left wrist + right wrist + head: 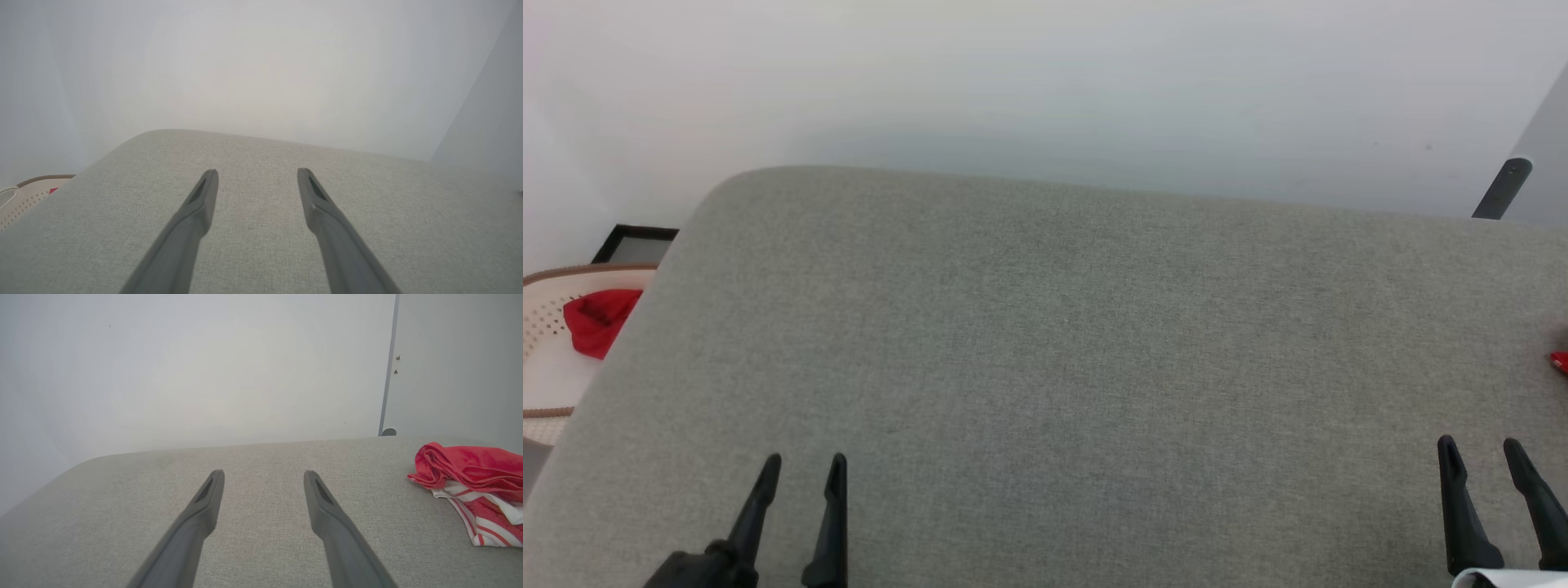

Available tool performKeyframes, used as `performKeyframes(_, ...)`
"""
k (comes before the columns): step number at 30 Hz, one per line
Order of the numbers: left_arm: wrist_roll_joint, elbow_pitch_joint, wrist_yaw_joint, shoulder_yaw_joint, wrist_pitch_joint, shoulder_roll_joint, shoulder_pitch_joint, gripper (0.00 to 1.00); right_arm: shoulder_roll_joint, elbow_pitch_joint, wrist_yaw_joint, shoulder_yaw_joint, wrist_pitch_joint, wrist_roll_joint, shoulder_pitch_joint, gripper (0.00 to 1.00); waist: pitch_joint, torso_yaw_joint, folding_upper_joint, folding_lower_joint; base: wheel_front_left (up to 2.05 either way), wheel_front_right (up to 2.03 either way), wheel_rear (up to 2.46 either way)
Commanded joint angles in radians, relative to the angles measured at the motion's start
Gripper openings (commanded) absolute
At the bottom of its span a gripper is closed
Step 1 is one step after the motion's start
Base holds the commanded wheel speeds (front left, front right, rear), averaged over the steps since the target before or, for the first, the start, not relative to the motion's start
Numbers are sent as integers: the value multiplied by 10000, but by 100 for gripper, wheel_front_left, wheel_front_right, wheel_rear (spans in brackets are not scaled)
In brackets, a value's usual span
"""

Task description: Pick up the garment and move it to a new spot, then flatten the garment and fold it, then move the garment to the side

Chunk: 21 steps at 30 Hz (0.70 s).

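Right gripper (264, 477) spread, empty — garment (470, 486) (crumpled) lies beside it on cushion (122, 506).

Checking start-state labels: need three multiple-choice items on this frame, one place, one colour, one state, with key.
1. Where is the garment?
A) crumpled on the grey cushion, right of the right hand
B) draped over a chair
C) hanging on the wall

2. Its trim stripes are:
A) blue-and-white
B) red-and-white
C) black-and-yellow

3. The left hand and right hand are:
A) both shut on cloth
B) one open, one shut
C) both open, empty

Key: 1A, the right wrist view shows it bunched on the cushion; 2B, the stripes show along its lower edge; 3C, each hand's fingers are spread with nothing between.
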Motion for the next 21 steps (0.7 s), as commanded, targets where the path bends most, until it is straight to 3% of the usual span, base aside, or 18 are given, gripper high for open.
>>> performKeyframes(1,64,-30,-29,25,0,-39,157,100,69,-124,-13,-23,50,-102,175,100,-21,-24,0,0,0,0,0)
performKeyframes(21,242,15,-31,-48,-1,-66,259,100,297,-440,-13,-66,247,-256,351,100,-47,-78,0,0,0,0,0)
